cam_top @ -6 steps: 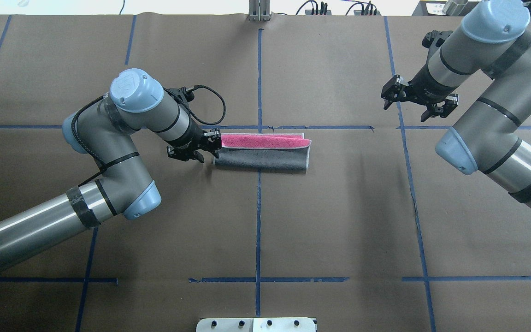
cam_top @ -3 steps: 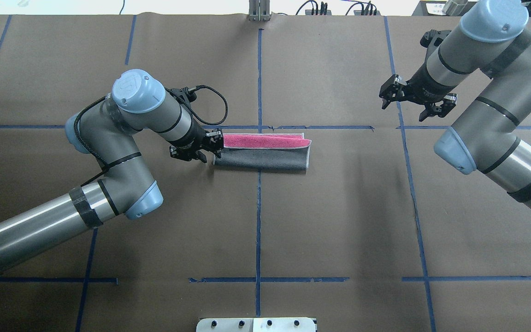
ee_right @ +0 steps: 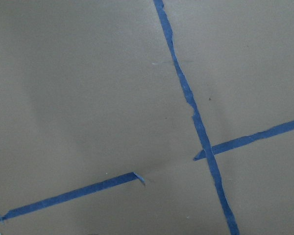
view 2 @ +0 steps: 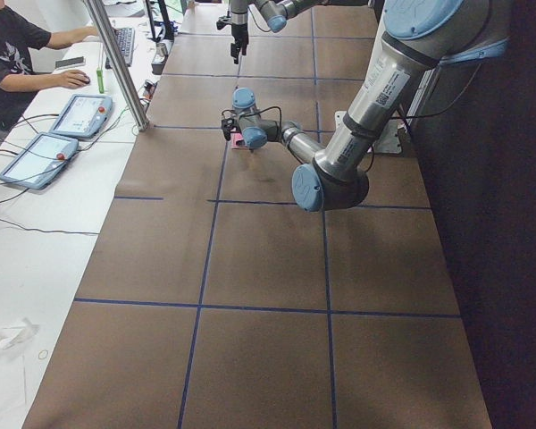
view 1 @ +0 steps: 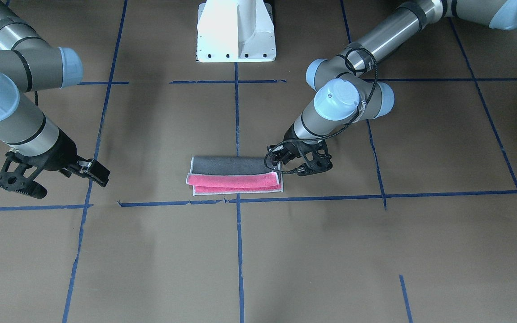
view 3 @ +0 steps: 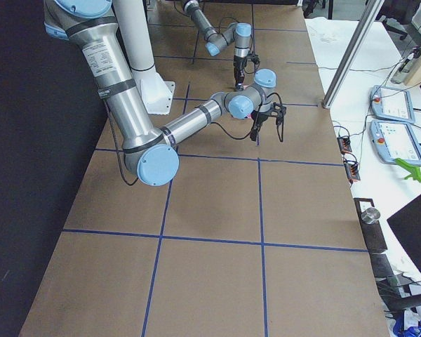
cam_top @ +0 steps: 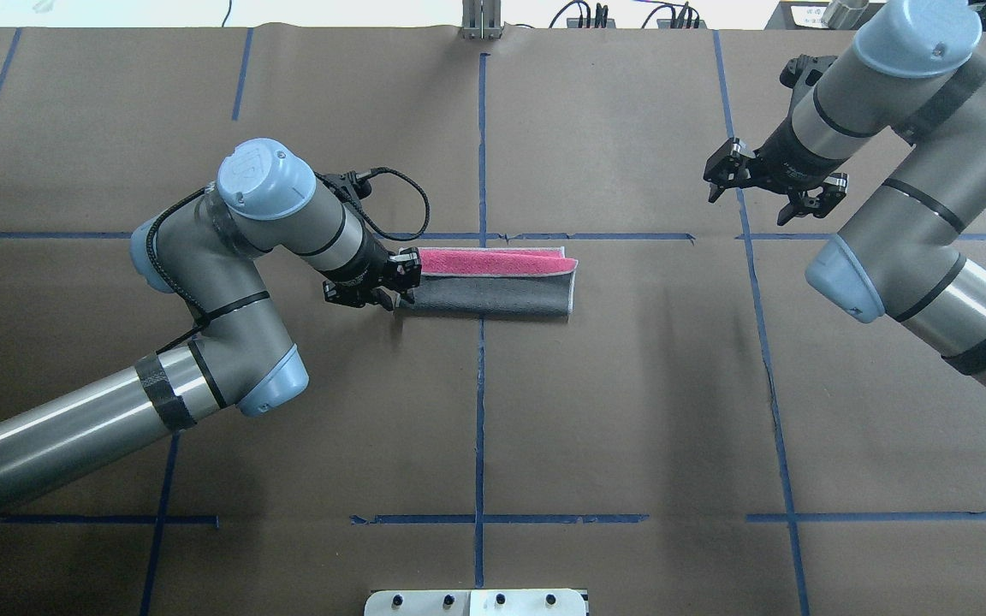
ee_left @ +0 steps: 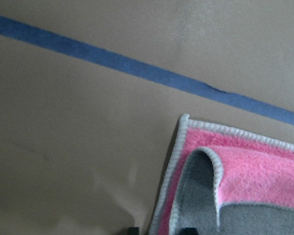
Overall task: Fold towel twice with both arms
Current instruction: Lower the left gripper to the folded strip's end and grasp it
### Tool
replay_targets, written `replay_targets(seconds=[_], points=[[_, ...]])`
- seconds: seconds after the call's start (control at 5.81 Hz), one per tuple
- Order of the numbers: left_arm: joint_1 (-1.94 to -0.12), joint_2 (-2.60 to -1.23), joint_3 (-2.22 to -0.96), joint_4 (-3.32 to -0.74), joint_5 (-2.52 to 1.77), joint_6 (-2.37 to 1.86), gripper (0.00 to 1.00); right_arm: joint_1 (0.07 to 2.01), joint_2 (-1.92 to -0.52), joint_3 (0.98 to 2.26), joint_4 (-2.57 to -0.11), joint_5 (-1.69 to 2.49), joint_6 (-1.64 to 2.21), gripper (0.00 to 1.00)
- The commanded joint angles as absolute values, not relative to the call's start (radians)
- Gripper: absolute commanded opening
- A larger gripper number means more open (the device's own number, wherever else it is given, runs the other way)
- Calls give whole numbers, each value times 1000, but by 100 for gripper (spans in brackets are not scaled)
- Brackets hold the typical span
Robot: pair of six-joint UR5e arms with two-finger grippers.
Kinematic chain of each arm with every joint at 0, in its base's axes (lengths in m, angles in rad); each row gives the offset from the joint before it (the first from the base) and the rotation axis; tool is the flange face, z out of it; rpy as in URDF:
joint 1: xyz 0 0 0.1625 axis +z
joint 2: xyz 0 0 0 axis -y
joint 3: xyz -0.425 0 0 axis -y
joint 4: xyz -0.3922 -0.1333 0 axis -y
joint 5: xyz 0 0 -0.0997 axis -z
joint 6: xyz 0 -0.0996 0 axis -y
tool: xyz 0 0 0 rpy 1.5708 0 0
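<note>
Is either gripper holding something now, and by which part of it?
Nothing is held. The left gripper stands open at the short end of the folded towel; the right gripper is open, far from it.

left arm [cam_top: 202,282] bent sharp at the elbow, wrist tilted down, left claw [cam_top: 397,282] low near the counter's [cam_top: 630,411] middle, jaws spread, right arm [cam_top: 904,214] over by the far right corner, right claw [cam_top: 758,201] lifted off the counter, jaws wide apart
</note>
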State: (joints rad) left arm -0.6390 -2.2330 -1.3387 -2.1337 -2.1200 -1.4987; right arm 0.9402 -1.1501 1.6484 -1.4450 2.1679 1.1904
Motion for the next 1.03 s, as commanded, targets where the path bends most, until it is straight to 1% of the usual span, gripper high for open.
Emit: replay_targets(seconds=[0.0,0.17,0.34,0.52,0.69,0.86], points=[[-637,-2233,-1339,-2134,-2120,-1505,38,940,-1149,1649,-1445,2169,1190,100],[-637,-2232,-1338,-2134,-2120,-1509,35,940,-1147,1651,-1447,2169,1192,100],[-637,-2233,-1338,-2134,-2120,-1516,24,940,-1147,1652,-1447,2169,1193,100],[-637,-2233,-1336,-2132,-2120,-1517,20,942,-1149,1660,-1448,2169,1195,100],[-635,-2235,-1338,-2132,-2121,-1517,9,942,-1152,1666,-1448,2171,1196,100],[-637,-2246,-1338,-2128,-2125,-1516,6,942,-1154,1666,-1448,2171,1197,100]])
